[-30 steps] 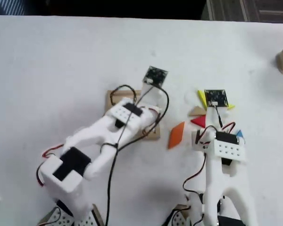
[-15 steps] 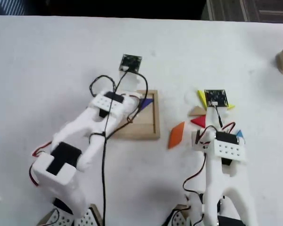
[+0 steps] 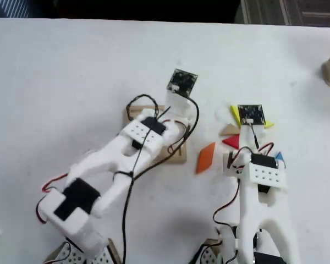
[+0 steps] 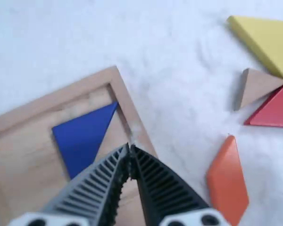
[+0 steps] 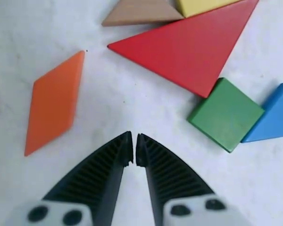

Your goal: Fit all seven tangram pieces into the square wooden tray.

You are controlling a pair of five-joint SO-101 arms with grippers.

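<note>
Left gripper (image 4: 130,155) pinched closed, empty; right gripper (image 5: 134,149) likewise.

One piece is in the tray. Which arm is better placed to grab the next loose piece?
Right, probably. The right end effector hangs shut among the loose pieces, with the red triangle and green square just ahead. The left end effector is over the tray edge.
</note>
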